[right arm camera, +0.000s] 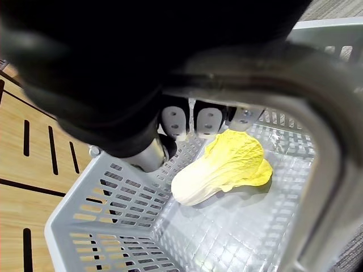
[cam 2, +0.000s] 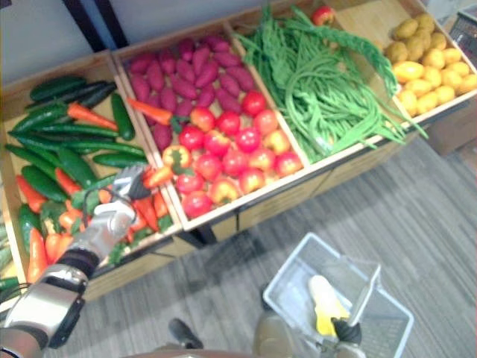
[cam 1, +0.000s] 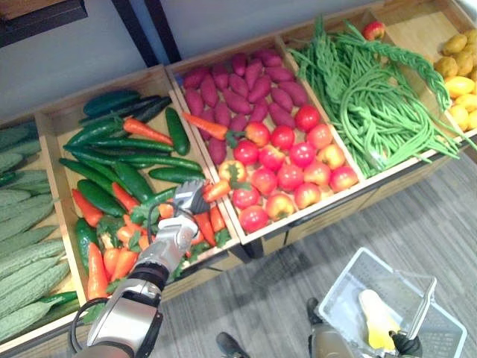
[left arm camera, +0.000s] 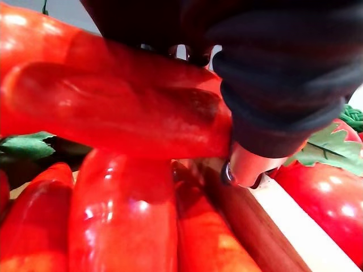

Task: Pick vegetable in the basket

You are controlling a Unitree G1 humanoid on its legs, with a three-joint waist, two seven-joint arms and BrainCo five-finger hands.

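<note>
1. The wooden crate (cam 1: 52,119) of carrots and cucumbers lies under the left hand (cam 1: 179,227).
2. The grey basket (cam 1: 350,280) hangs low on the right and holds a pale cabbage (cam 1: 376,317).
3. The right hand (right arm camera: 173,120) is curled round the basket's handle (cam 1: 426,302).
4. An orange-red carrot (left arm camera: 113,113) lies across against the left hand. I cannot tell whether the fingers have closed round it.

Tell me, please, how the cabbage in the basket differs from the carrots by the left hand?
The cabbage is pale yellow and leafy; the carrots are orange-red and smooth. The cabbage lies alone in the grey basket; the carrots are heaped in a wooden crate at the left hand. Both are vegetables.
</note>
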